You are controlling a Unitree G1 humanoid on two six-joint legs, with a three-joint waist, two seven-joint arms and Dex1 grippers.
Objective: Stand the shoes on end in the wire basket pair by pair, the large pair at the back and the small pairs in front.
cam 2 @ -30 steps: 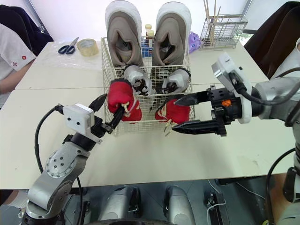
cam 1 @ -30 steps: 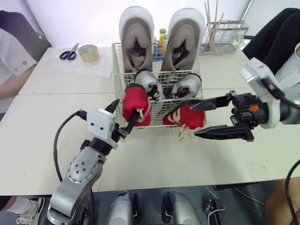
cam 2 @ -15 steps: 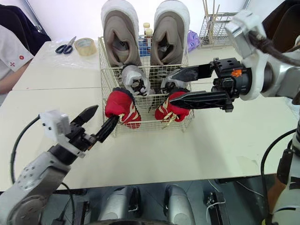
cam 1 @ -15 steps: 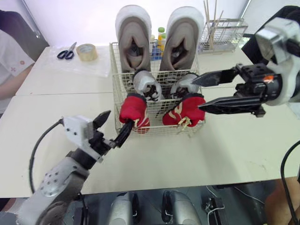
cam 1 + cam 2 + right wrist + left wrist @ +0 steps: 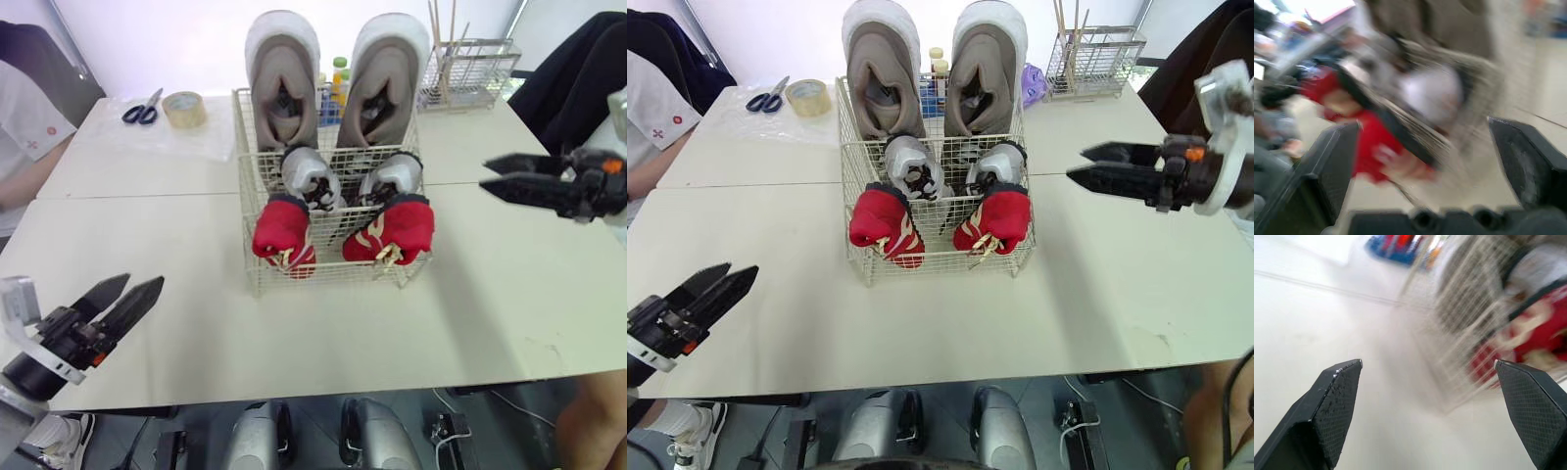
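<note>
The wire basket (image 5: 257, 284) stands mid-table. Two large grey shoes (image 5: 282, 69) (image 5: 389, 69) stand on end at its back. In front of them is a small grey-white pair (image 5: 306, 174) (image 5: 392, 176), and a small red pair (image 5: 282, 230) (image 5: 400, 230) stands at the front. My left gripper (image 5: 144, 282) is open and holds nothing, low at the table's near left, well clear of the basket. My right gripper (image 5: 483, 172) is open and holds nothing, out to the basket's right. The left wrist view has its fingers (image 5: 1337, 396) wide apart, aimed at the blurred basket (image 5: 1464, 323).
Scissors (image 5: 145, 108) and a tape roll (image 5: 185, 110) lie at the far left. Bottles (image 5: 339, 83) stand behind the basket. A wire rack with sticks (image 5: 468, 73) sits at the far right. A person's sleeve (image 5: 24, 127) is at the left and dark clothing (image 5: 578, 69) at the right.
Both grippers let go of the red shoes and drew back, the left toward the near left edge, the right out to the right. The red pair stays standing in the basket's front.
</note>
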